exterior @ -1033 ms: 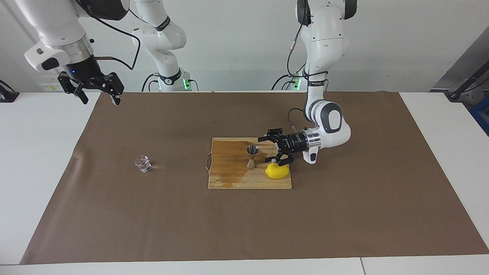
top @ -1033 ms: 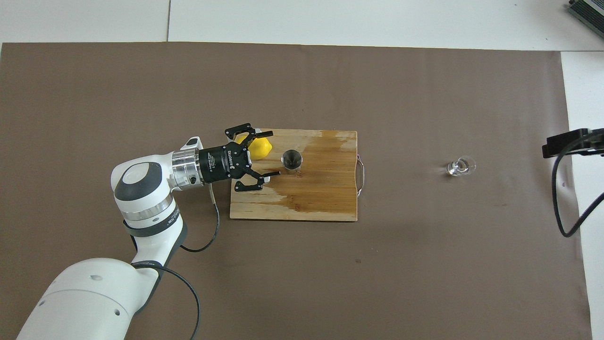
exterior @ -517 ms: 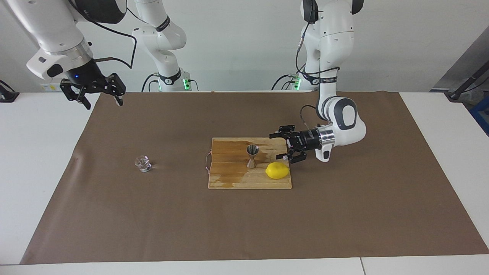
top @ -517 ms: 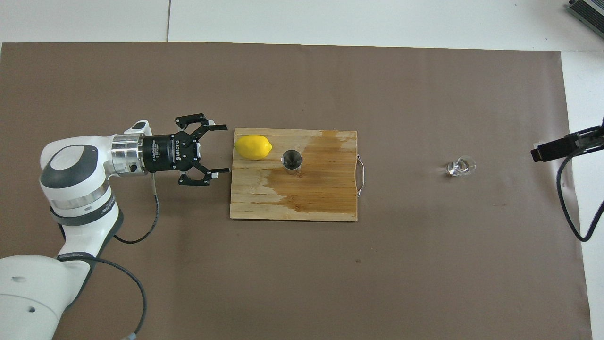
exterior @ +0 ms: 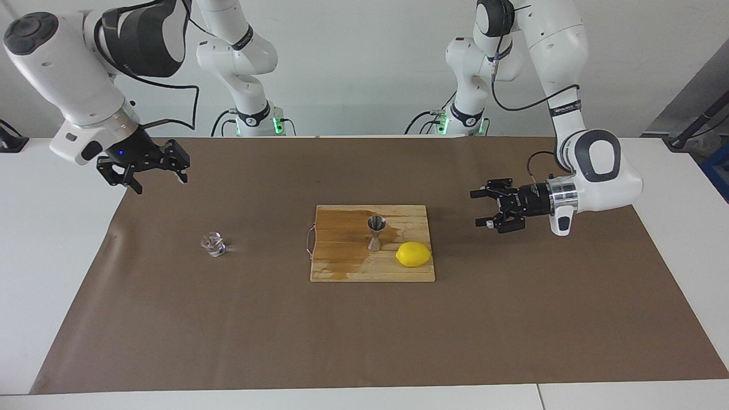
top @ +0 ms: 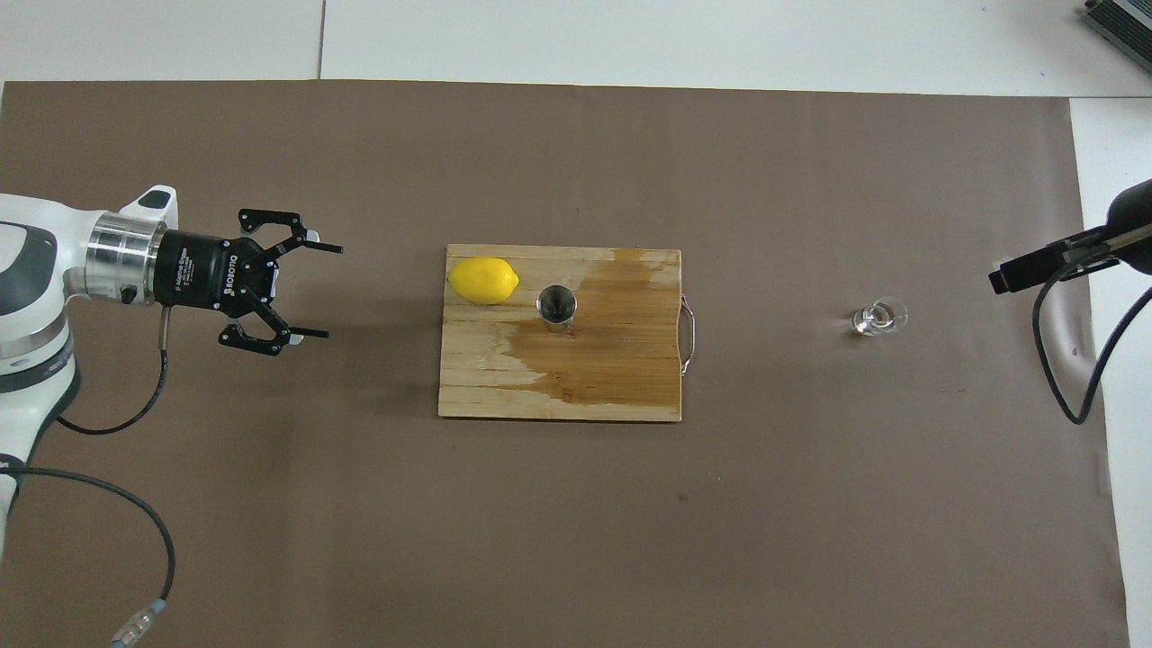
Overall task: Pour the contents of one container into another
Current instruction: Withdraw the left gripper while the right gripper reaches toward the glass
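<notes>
Hanging wide open and empty, the right gripper is staying up near the glass cup. Standing on the wet wooden board, the jigger is sitting beside a lemon. The left gripper is hovering wide open and empty, well apart from them.

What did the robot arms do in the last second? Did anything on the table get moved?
The left gripper, open and empty, pulled back from over the wooden cutting board beside the yellow lemon to over the brown paper at its own end. The right gripper, open, dropped a little lower over the paper's edge. Nothing was grabbed or let go. The steel hourglass jigger, lemon and tiny clear glass cup stayed put.
</notes>
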`<action>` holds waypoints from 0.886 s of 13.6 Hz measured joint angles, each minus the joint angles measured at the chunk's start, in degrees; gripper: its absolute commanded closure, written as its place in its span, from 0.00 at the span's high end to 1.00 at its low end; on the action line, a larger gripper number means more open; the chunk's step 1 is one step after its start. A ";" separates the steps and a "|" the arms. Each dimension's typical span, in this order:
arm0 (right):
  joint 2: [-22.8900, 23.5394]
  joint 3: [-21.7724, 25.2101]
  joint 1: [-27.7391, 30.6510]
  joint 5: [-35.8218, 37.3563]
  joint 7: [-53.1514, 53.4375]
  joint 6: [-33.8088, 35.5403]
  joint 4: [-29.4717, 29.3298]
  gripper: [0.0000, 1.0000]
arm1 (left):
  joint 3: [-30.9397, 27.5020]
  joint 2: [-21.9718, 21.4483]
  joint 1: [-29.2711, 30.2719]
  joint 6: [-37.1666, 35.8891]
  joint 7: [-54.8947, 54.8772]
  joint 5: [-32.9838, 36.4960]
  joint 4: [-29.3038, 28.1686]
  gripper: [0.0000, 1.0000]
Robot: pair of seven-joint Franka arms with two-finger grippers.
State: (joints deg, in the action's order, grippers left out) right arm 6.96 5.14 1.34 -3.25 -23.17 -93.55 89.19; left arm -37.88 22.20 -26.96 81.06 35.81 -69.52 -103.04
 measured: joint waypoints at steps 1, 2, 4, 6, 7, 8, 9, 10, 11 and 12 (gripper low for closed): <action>0.16 0.00 0.30 -0.73 -1.43 0.00 0.04 1.00 | 0.24 -0.01 0.42 0.00 -2.92 3.80 1.75 1.00; 0.36 0.00 0.63 -2.00 -3.36 -0.01 0.24 1.00 | 0.33 -0.03 0.57 0.00 -5.23 7.47 3.40 1.00; 0.84 0.02 2.02 -5.33 -11.13 -2.06 2.42 1.00 | 0.33 -0.10 0.71 0.00 -10.26 14.87 6.70 1.00; 1.49 0.10 4.43 -8.39 -20.46 -6.58 6.24 1.00 | 0.22 -0.20 1.06 0.14 -19.28 22.34 9.17 1.00; 1.74 0.13 5.33 -9.27 -23.64 -7.89 7.41 1.00 | 0.07 -0.23 1.15 0.37 -24.01 25.63 10.09 1.00; 1.92 0.16 5.99 -10.38 -26.78 -8.68 8.21 1.00 | -0.06 -0.25 1.20 0.95 -28.52 28.67 11.04 1.00; 2.04 0.18 6.46 -12.02 -30.33 -9.29 8.91 1.00 | -0.13 -0.27 1.21 1.87 -32.61 31.53 11.95 1.00; 2.14 0.19 7.03 -13.97 -34.18 -10.22 9.76 1.00 | -0.14 -0.30 1.21 2.78 -36.23 34.15 12.83 1.00; 2.29 0.20 7.76 -16.06 -37.99 -11.01 10.74 1.00 | -0.14 -0.32 1.21 3.51 -39.03 35.96 13.56 1.00; 2.52 0.23 8.76 -18.32 -42.35 -11.58 11.88 1.00 | -0.10 -0.44 1.21 4.45 -41.64 37.43 14.20 1.00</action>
State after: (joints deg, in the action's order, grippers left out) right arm 9.48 5.37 10.10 -21.57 -65.52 -105.13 101.07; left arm -37.98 21.76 -25.75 85.51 -5.84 -32.09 -88.84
